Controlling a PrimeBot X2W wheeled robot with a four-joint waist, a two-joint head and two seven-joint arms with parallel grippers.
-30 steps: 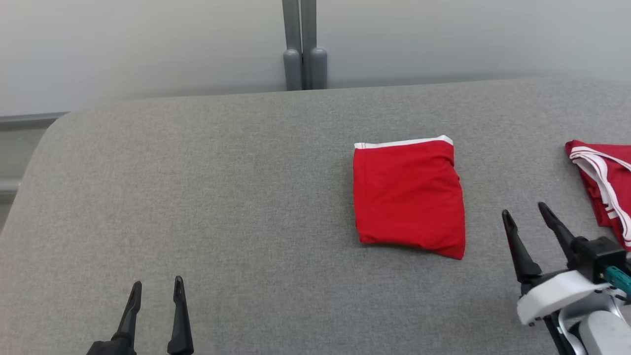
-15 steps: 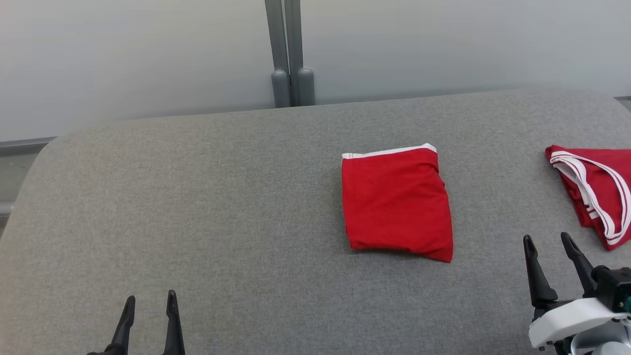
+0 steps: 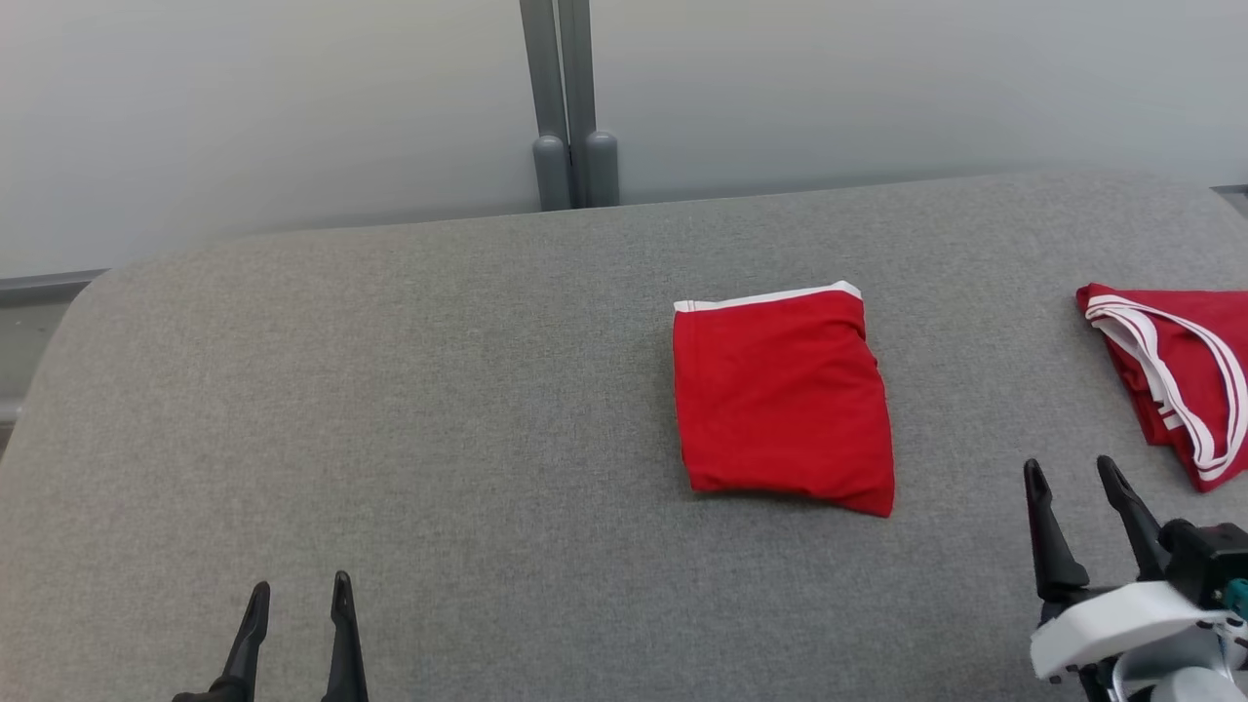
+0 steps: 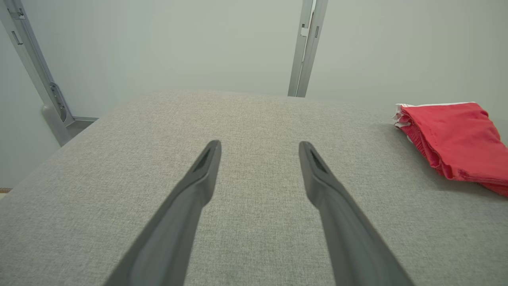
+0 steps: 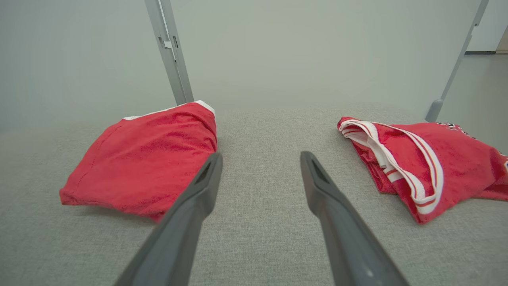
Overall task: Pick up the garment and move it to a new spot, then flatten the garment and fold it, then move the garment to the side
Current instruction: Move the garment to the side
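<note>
A folded red garment (image 3: 780, 400) with a white band along its far edge lies flat on the grey fabric table (image 3: 439, 390), right of centre. In the right wrist view the garment (image 5: 147, 159) is just left of the finger line. In the left wrist view the garment (image 4: 456, 139) lies far to the right. My right gripper (image 3: 1071, 466) is open and empty, right of the garment and nearer to me, clear of the cloth. My left gripper (image 3: 299, 585) hangs open and empty at the near left, far from it. Both are open in their wrist views: left gripper (image 4: 258, 145), right gripper (image 5: 260, 155).
A second red garment with white stripes (image 3: 1180, 380) lies crumpled at the table's right edge, just right of my right gripper; the right wrist view shows this striped garment (image 5: 416, 163) too. Grey posts (image 3: 570, 166) stand behind the table's far edge. The table's left corner is rounded.
The head camera has shifted, so the whole picture sits a little lower and further left. My right gripper has drawn back toward me, further from the folded garment. The garment lies as before.
</note>
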